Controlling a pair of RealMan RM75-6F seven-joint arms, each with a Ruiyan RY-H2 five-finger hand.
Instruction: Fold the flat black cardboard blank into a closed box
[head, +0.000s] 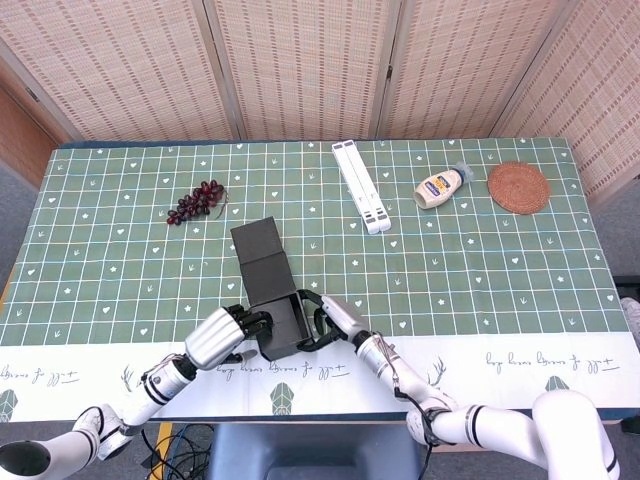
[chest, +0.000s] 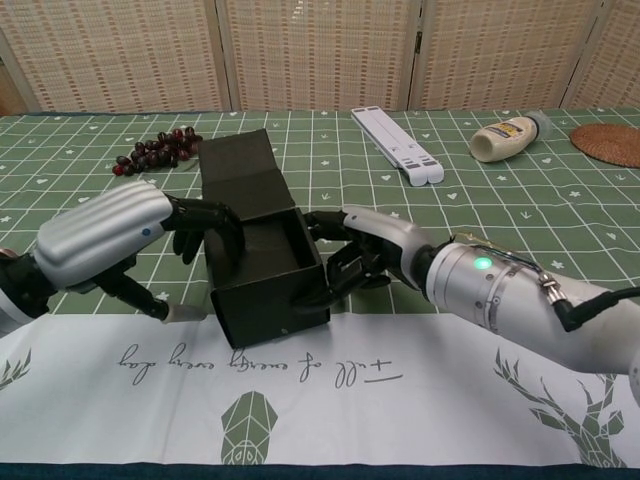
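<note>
The left hand (chest: 130, 235) presses its dark fingers (chest: 205, 222) over the left wall of the black cardboard box (chest: 262, 262), thumb low at the counter (head: 480, 290) beside it, so it holds that side. The right hand (chest: 365, 250) grips the opposite wall, fingers curled against the box's right face and rim. Between them the box stands near the front edge of the counter, a little left of centre, its top open and its lid flap (head: 258, 243) lying back toward the far edge (the inside shows as an empty dark well in the chest view). Farther out, a bunch of dark grapes (head: 196, 201) lies toward the back left, well apart from the box. A white folded stand (head: 361, 186) lies near the middle of the far edge, a mayonnaise bottle (head: 441, 186) on its side to the right of it, and a round woven coaster (head: 518, 187) close to the back right corner.
</note>
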